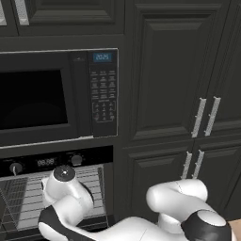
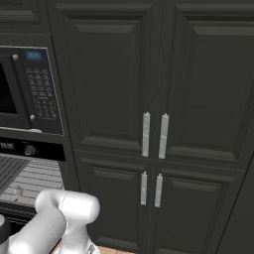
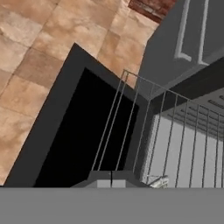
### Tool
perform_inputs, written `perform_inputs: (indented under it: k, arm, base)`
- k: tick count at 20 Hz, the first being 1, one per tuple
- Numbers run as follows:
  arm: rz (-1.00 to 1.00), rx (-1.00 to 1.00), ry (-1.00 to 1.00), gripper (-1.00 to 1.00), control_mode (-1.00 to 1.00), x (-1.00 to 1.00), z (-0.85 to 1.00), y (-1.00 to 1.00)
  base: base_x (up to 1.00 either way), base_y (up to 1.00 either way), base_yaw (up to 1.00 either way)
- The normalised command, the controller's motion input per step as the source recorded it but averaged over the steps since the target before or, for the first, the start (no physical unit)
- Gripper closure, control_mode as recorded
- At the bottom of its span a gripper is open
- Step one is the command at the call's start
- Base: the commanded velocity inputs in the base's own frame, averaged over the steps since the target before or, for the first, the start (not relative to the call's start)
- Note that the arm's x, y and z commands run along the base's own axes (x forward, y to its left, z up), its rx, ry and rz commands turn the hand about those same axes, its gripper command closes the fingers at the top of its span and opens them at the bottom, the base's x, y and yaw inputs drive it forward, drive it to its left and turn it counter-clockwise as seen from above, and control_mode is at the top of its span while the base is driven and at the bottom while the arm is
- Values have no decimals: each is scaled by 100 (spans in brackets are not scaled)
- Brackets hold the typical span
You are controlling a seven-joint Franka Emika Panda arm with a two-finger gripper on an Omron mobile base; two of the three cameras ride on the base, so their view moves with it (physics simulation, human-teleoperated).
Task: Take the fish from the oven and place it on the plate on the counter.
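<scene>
Left base view: the oven is seen below the microwave, its racked light grey interior exposed; the white arm is bent low in front of it.

Right base view: the oven's control strip and wire rack are seen at the left edge, beside dark cabinet doors with silver handles.

Hand view: the gripper is seen at the bottom, fingertips pressed together with nothing visible between them. It sits over the lowered oven door, whose black glass lies above the tiled floor; rack wires run just beside it. The fish cannot be made out
</scene>
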Motion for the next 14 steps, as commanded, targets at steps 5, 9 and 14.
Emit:
perform_inputs:
  k: [5, 9, 14]
  arm:
    - [-61, 1, 17, 100, -100, 39, 4, -3]
    - [-46, 11, 3, 100, -100, 25, 0, -1]
    - [-39, 24, -7, 100, -100, 1, 0, -16]
  base:
    - [0, 0, 0]
    - [0, 0, 0]
    - [0, 0, 0]
